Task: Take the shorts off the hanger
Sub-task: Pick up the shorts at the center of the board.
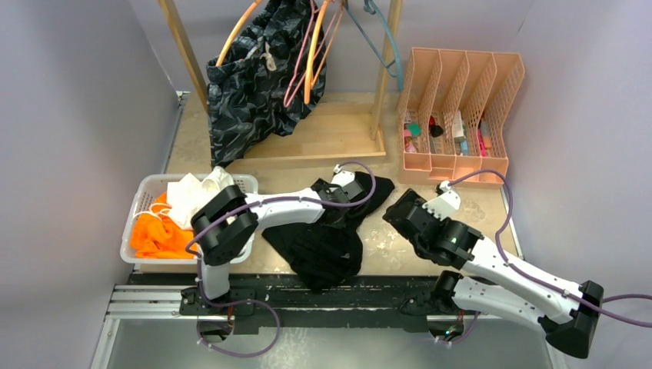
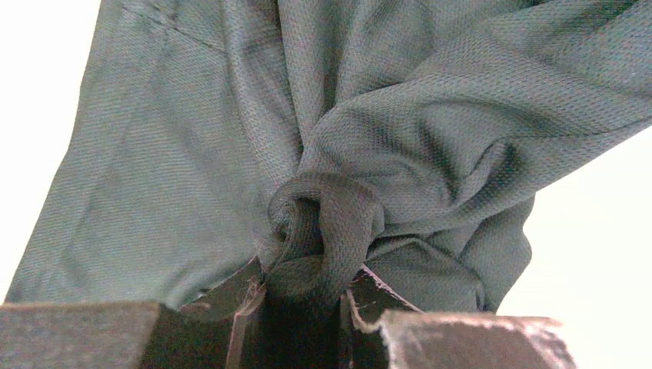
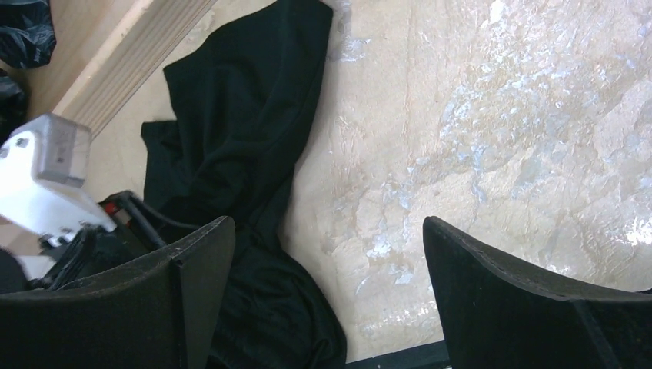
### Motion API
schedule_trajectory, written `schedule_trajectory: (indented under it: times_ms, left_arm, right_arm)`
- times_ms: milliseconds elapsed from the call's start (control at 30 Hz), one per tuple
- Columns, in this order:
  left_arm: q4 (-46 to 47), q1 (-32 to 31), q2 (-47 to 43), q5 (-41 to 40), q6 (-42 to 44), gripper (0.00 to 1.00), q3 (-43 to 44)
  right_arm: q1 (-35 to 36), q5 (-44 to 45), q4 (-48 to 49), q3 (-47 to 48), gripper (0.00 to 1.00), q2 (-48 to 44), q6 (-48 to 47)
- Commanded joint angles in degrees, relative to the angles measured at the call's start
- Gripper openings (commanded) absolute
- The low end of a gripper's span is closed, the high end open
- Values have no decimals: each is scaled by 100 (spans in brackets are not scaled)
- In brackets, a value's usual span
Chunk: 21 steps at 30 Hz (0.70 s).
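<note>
The black shorts (image 1: 327,246) lay crumpled on the table (image 3: 500,115) between the two arms, free of any hanger. The left hand (image 2: 304,300) was closed tight on a twisted knot of their fabric, as its wrist view showed. The orange shorts (image 1: 154,234) and white shorts (image 1: 188,196) were in the basket (image 1: 142,192) at the left. The camo shorts (image 1: 254,84) hung on the wooden rack (image 1: 184,46) at the back, among the hangers.

So the step in hand looked like shifting the black pair on the table. The next move would call for letting go of the bunch over the table.

The left arm was folded at the elbow near the basket and reached right across the table. The right arm was drawn back at the right side, its hand (image 3: 327,261) wide open, holding nothing, raised over bare table just beside the shorts.
</note>
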Motion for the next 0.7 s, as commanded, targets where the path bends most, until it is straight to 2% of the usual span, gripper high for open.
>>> schedule_trajectory:
  times_ms: [0,233,400,500,600,667]
  left_arm:
    - [-726,35,-921,-475,292,0,343]
    - [-930,39,-1969,-1068,474,0,755]
    - [-983,46,-2526,-1340,215,0,490]
    - [-797,55,-2808,-1712,-86,0,26]
    - [-419,249,-2902,-1086,-244,0,-367]
    - [-57,306,-2890,-723,-336,0,-720]
  right_arm:
    - [-5,353,-228,231,92,29,60]
    - [-5,197,160,298,93,234,-427]
    - [-6,230,467,392,93,472,-742]
    - [-8,281,488,493,94,652,-877]
    - [-5,-16,967,525,95,691,-1788]
    - [-5,-69,857,538,95,641,-1567]
